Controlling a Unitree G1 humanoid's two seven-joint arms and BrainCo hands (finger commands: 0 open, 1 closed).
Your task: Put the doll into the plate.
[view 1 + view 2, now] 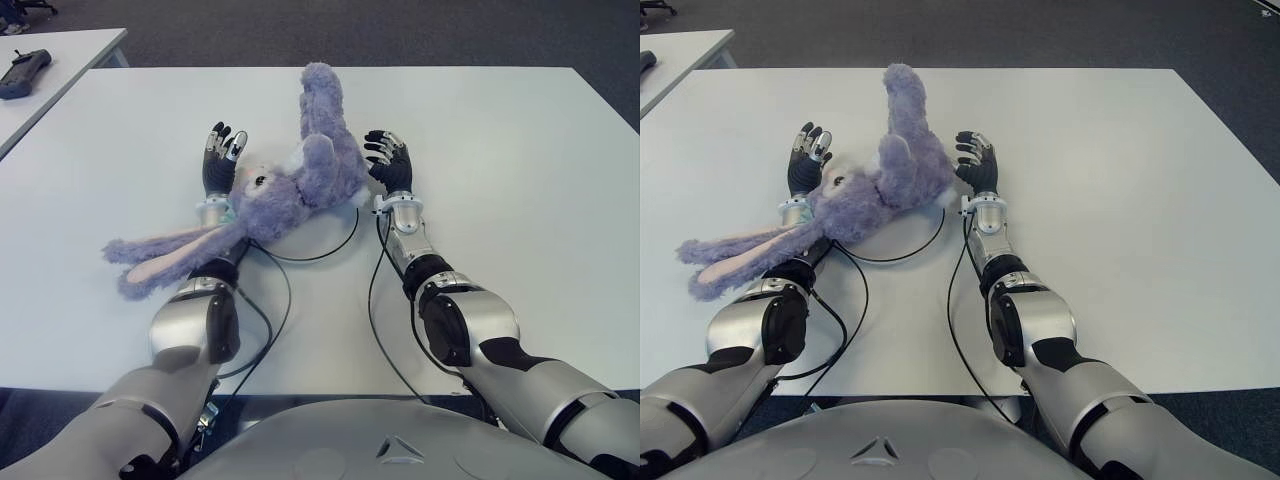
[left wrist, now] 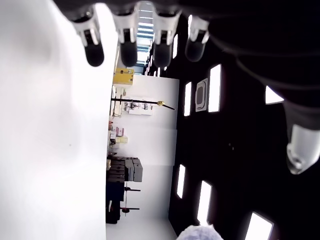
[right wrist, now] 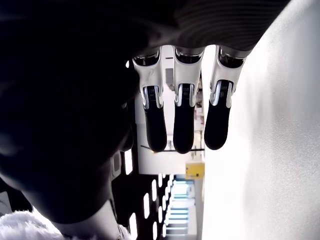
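My left-hand fingers (image 2: 127,47) stretch out straight and spread, gripping nothing, the worktop white alongside them. My right-hand fingers (image 3: 183,125) are partly curled and empty. My left hand (image 1: 220,160) lies on edge, thumb up, at the left of the doll (image 1: 290,185), its wrist under the toy's head and long ears; my right hand (image 1: 390,165) shows just beside the doll's right flank, close enough that I cannot tell whether it touches the fur. The doll, a purple plush rabbit, sprawls between both hands in the middle of the white worktop (image 1: 500,140), its ears trailing toward the near left edge and one leg pointing at the far edge. It lies over the plate (image 1: 335,238), of which only a thin dark rim arc shows beneath the toy, apparently a shallow white dish. A dark handheld device (image 1: 22,72) sits on a second table (image 1: 70,50) at the far left corner.
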